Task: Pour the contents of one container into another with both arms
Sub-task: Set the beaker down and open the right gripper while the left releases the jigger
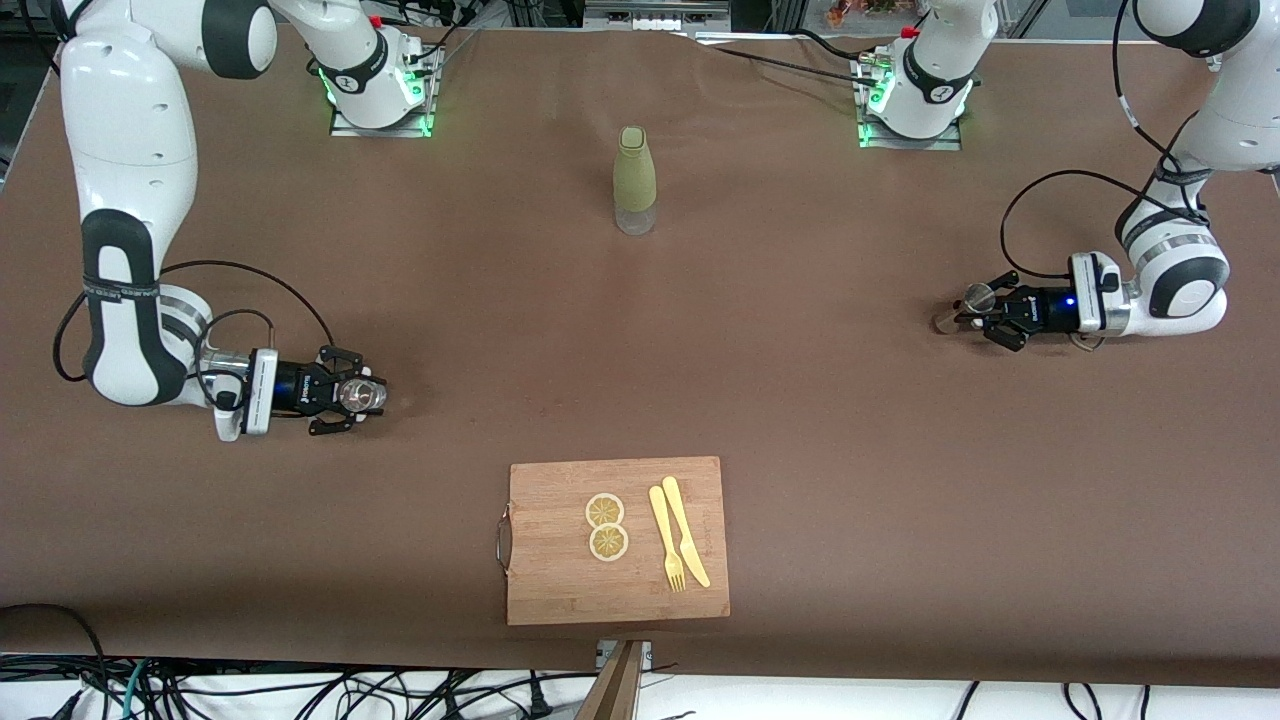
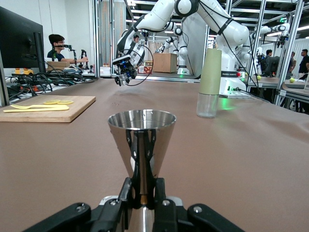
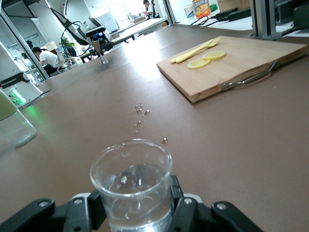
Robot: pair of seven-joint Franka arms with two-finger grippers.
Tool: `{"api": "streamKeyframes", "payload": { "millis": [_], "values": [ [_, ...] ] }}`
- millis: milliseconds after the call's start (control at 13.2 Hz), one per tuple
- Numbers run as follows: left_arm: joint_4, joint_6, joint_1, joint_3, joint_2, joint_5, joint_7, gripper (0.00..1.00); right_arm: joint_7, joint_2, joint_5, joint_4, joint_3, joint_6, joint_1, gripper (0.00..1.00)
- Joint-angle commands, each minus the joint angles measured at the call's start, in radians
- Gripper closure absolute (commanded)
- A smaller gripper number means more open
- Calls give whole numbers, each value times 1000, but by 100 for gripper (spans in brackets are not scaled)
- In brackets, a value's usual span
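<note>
At the middle left of the front view, the right gripper (image 1: pixel 362 397) pinches the glass cup (image 1: pixel 358 395) low over the brown table (image 1: pixel 850 450) at the right arm's end. Only the right wrist view shows the cup (image 3: pixel 133 186) upright with clear liquid in it, and small droplets (image 3: pixel 140 112) spilled on the table in front of it. At the lower centre lies a wooden cutting board (image 1: pixel 560 590) with two lemon slices (image 1: pixel 606 526), a yellow fork (image 1: pixel 667 540) and a yellow knife (image 1: pixel 685 530). At the upper centre stands the olive-green bottle (image 1: pixel 634 180). At the middle right, the left gripper (image 1: pixel 985 312) pinches the metal jigger (image 1: pixel 975 297) by its narrow waist; the left wrist view shows the jigger (image 2: pixel 141 145) upright, its lower cone hidden between the fingers. That view also shows a lab with people at desks in the upper left. Cables trail along the front view's bottom edge.
</note>
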Motion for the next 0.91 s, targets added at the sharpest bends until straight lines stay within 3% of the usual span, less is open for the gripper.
{"api": "streamKeyframes", "payload": {
  "millis": [0, 152, 303, 379, 530, 758, 833],
  "values": [
    [75, -37, -7, 17, 45, 25, 84, 100, -13, 71, 24, 72, 26, -10, -17, 63],
    [79, -37, -10, 17, 57, 17, 86, 100, -22, 99, 58, 99, 34, -10, -15, 62],
    [105, -35, -13, 19, 86, 15, 84, 100, -22, 100, 55, 99, 34, -10, -11, 54],
    [111, -35, -15, 20, 98, 15, 84, 100, -22, 100, 53, 99, 34, -10, -9, 41],
    [116, -35, -16, 20, 109, 15, 78, 100, -21, 102, 53, 98, 34, 1, -8, 0],
    [116, -35, -16, 24, 115, 14, 72, 100, -19, 100, 52, 98, 32, -1, -6, 0],
    [118, -34, -15, 24, 115, 14, 69, 95, -18, 99, 47, 98, 31, -4, -9, 0]
  ]
}}
